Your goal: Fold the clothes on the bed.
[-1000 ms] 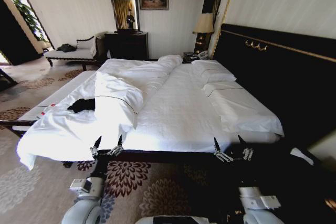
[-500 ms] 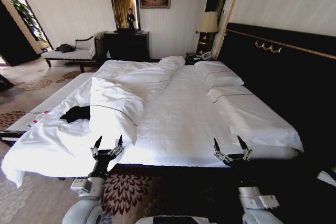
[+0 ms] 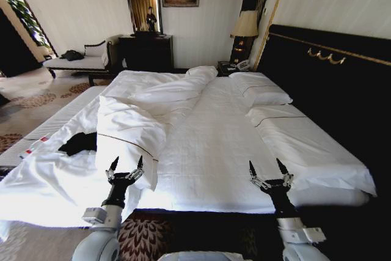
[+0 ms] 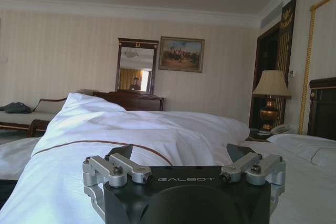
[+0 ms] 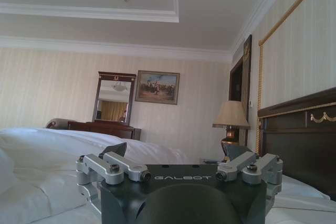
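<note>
Robot faces the bed, shirt to its left

The crumpled black soft-fabric T-shirt (image 3: 78, 143) lies near the left edge of the large white-sheeted bed (image 3: 232, 145), beside the folded white duvet (image 3: 131, 132); the left gripper (image 3: 125, 164) and the right gripper (image 3: 268, 167) hover over the near edge, fingers spread, holding nothing. A reach from here would likely snag duvet instead.
</note>
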